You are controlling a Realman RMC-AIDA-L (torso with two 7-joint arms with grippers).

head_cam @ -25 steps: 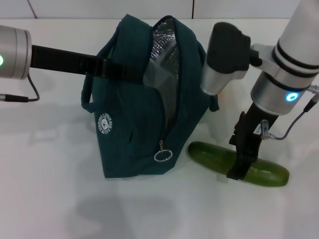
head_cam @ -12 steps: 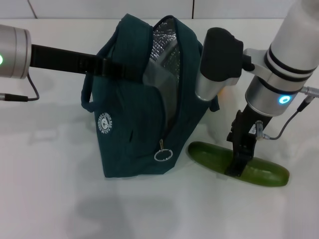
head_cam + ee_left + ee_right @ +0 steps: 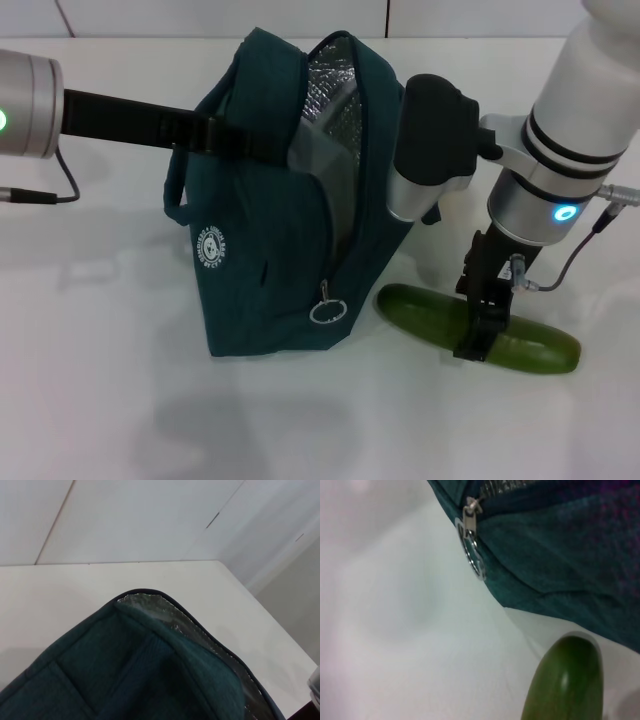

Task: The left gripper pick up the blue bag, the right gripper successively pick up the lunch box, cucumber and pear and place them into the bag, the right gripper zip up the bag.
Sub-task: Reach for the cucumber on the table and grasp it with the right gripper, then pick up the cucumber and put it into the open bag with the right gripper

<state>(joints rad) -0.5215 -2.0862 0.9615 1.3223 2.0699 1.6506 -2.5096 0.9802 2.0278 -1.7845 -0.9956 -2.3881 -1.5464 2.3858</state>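
1. Blue bag (image 3: 285,220) upright on the white desk (image 3: 100,400), top unzipped and gaping, silver lining (image 3: 335,85) showing inside; contents hidden from every view.
2. Zipper pull with its metal ring (image 3: 326,311) hanging low on the bag's front edge, close to the cucumber's near end.
3. Cucumber (image 3: 480,330) lying flat on the desk just beside the bag's right-hand base, not in the bag.
4. Right gripper (image 3: 480,335) down on the cucumber's middle, jaws set astride it; whether clamped tight, cannot tell.
5. Left gripper (image 3: 250,145) reaching in from the left at the bag's upper rim, by the opening; state of the jaws cannot be made out.
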